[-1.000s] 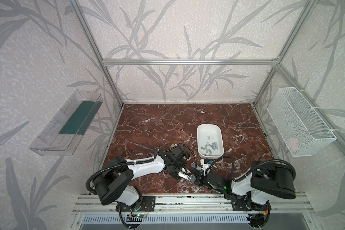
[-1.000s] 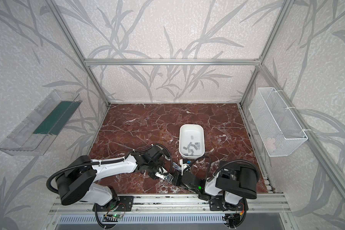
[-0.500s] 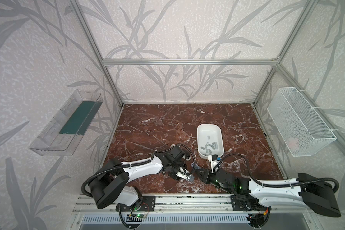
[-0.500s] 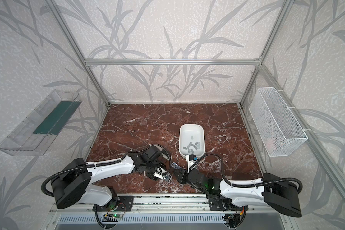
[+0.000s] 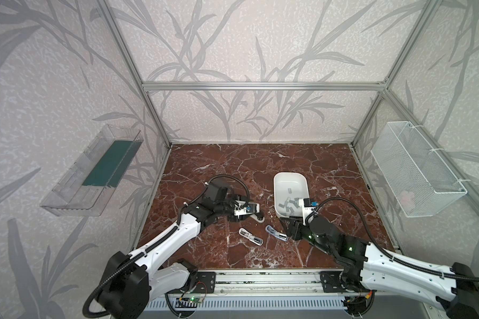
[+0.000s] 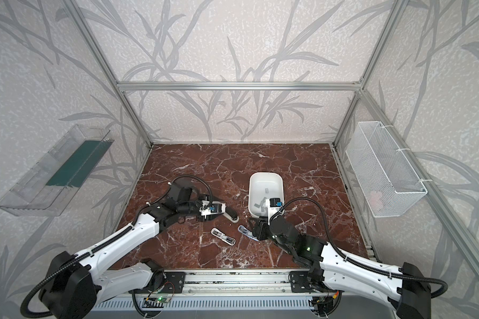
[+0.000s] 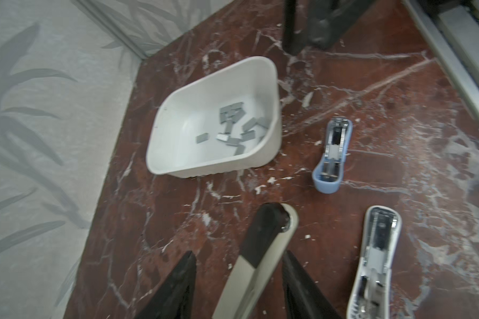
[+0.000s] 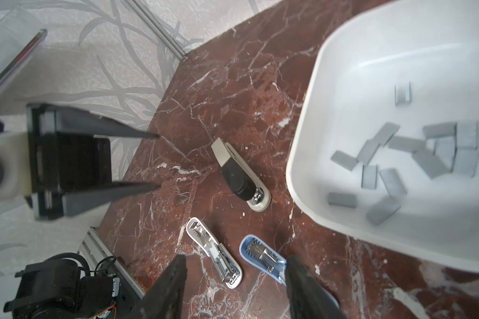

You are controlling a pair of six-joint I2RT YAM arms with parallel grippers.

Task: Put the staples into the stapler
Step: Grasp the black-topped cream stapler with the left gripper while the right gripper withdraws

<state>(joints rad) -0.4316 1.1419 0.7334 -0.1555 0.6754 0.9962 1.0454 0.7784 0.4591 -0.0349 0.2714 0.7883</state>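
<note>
Staples [image 7: 234, 125]: loose grey strips heaped in white tray [image 7: 177, 165]. Left gripper [image 7: 238, 254], jaws apart, hovers near beige stapler [image 7: 271, 229]. Right gripper [image 8: 237, 259], jaws spread, at blue stapler [image 8: 262, 255]. Likely risk: pinched thin strips slip or snap.

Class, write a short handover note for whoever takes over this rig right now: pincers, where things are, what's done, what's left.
The left pincer is open and empty, near the beige-and-black stapler.
The right pincer is open and empty, over one end of the blue stapler.
The staples lie loose in the white tub.
The blue stapler and the white stapler lie opened, channels up, on the table.
Done: two staplers opened; no strip picked up.
Left: take a strip from the tub, seat it in an open channel, close the stapler.
</note>
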